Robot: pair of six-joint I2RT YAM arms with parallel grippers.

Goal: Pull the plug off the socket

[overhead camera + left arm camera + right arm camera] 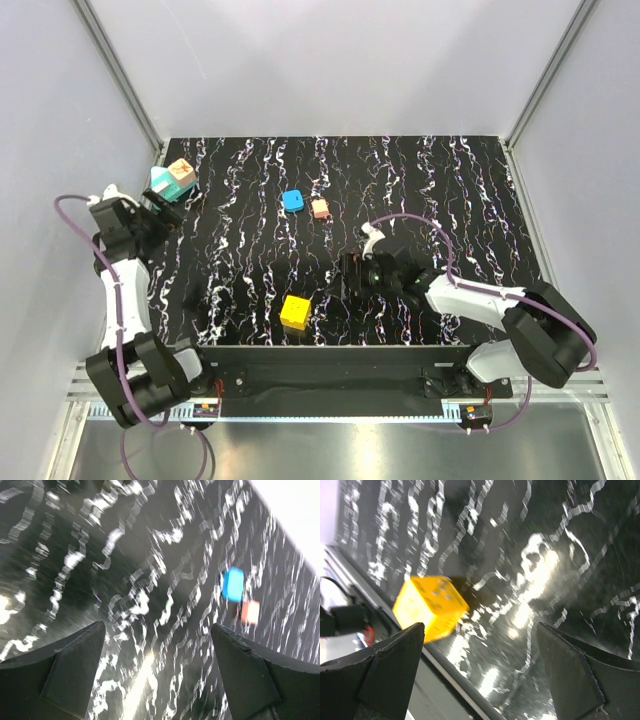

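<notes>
The tan plug [181,171] with a reddish mark on top sits on the teal socket [160,182] at the far left of the table. My left gripper [172,208] is just in front of the socket, open and empty. In the left wrist view the open left gripper [157,626] is over the table, with a blue and a salmon block beyond it; plug and socket are out of that view. My right gripper [350,272] is open and empty low over the table's front middle. In the right wrist view it [480,626] is open over the table beside a yellow cube.
A yellow cube [295,312] sits near the front edge, left of the right gripper, and shows in the right wrist view [430,606]. A bright-blue block [293,200] and a salmon block [320,208] lie mid-table.
</notes>
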